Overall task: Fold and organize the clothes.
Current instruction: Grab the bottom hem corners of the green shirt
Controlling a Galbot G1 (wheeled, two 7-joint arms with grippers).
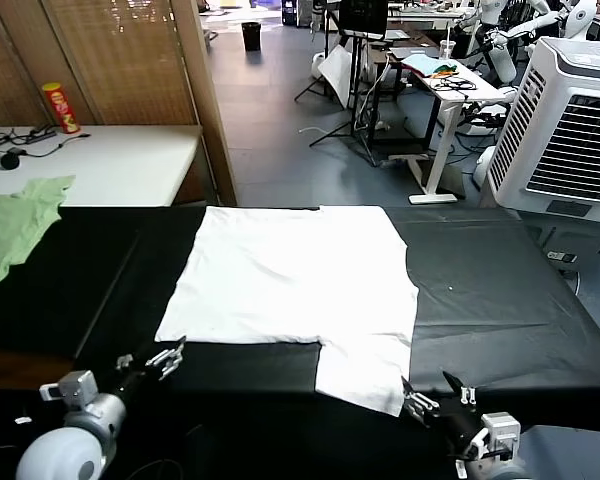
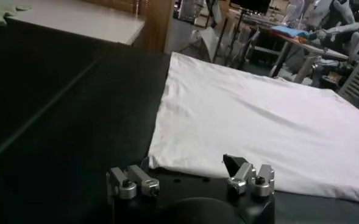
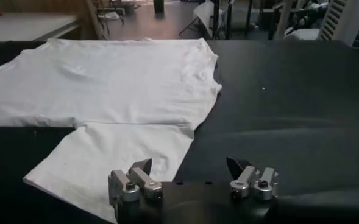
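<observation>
Head view is showing the scene running from the robot's left, where a light green garment (image 1: 15,225) is lying partly over the far left end of the black table (image 1: 500,300) and partly over the white side table (image 1: 130,160) behind it, well apart from the work. Next along, the left gripper (image 1: 165,358) is hovering low over the black surface just beside the near left corner of the white T-shirt (image 1: 290,275), its fingers standing spread and holding nothing; the left wrist view is showing the hem edge lying right ahead of those fingers. The T-shirt itself is lying flat in the middle of the table, one sleeve (image 1: 365,375) reaching toward the robot on the right side. Further right, the right gripper (image 1: 435,400) is sitting just beside that sleeve's near edge, also spread wide and empty. Folding is looking barely begun, so the step in hand is likely taking hold of the cloth. To do it well, each gripper should be coming down onto an edge rather than the bare table, pinching only one layer, and both should be lifting together so the fabric is staying smooth and unbunched.
</observation>
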